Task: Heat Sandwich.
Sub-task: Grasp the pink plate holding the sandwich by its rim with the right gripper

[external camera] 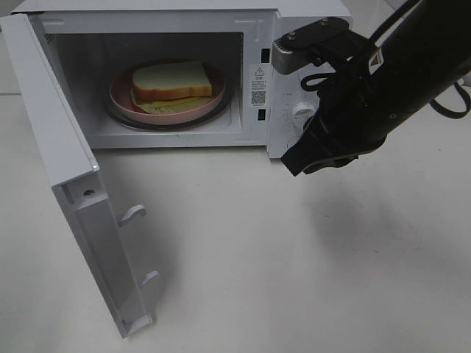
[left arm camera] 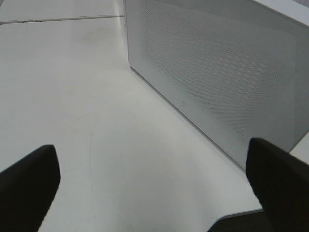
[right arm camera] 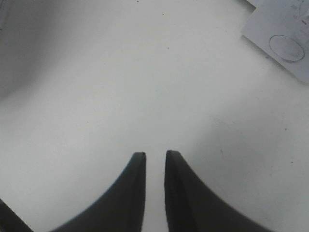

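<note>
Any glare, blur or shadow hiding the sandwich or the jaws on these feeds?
Exterior high: soft even light, no glare; the sandwich shows sharp in the lightly shaded microwave. Left wrist: the left gripper is near-black and blurred, jaws wide; the perforated panel is sharp. Right wrist: the right gripper is a featureless silhouette, jaws narrowly apart.

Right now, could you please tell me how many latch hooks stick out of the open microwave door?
2. Both are on the free edge of the microwave door: the upper latch hook and the lower latch hook beneath it. None looks hidden.
</note>
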### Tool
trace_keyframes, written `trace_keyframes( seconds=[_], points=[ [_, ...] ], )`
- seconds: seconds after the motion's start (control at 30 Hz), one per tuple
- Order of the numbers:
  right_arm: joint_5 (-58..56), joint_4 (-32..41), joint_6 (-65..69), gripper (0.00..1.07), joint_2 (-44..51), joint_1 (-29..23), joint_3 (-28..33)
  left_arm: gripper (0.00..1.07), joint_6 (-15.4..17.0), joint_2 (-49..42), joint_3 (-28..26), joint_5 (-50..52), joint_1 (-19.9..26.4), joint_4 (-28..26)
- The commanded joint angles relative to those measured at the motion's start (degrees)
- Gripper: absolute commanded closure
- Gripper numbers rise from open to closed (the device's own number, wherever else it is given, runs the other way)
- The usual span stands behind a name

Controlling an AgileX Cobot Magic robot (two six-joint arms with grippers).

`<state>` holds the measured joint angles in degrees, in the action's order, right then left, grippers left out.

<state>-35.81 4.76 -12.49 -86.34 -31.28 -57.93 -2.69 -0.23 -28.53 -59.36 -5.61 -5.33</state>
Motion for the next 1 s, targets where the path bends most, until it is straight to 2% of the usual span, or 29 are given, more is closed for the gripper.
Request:
trace_keyframes(
  seconds=[0.03, 0.2, 0.43, 0.6, 1.0],
  points=[
    [-2.5, -3.3, -0.6, 0.9, 0.6, 0.0, -1.0, 0.03, 0.2, -1.3, 0.2, 0.5, 0.2, -0.2],
    [-3.6, -7.8, -0.6, 0.88, 0.6, 0.0, -1.1, 0.03, 0.2, -1.3, 0.2, 0.5, 0.2, -0.2],
    [-4.1, -18.4, -1.0, 0.86, 0.6, 0.0, -1.1, 0.03, 0.2, -1.3, 0.2, 0.5, 0.2, -0.2],
    [-4.0, -21.8, -3.2, 0.85, 0.6, 0.0, -1.1, 0.03, 0.2, -1.3, 0.2, 0.5, 0.2, -0.2],
    [-3.9, -22.4, -30.8, 0.82, 0.6, 0.0, -1.1, 0.03, 0.2, -1.3, 0.2, 0.5, 0.2, -0.2]
  ],
)
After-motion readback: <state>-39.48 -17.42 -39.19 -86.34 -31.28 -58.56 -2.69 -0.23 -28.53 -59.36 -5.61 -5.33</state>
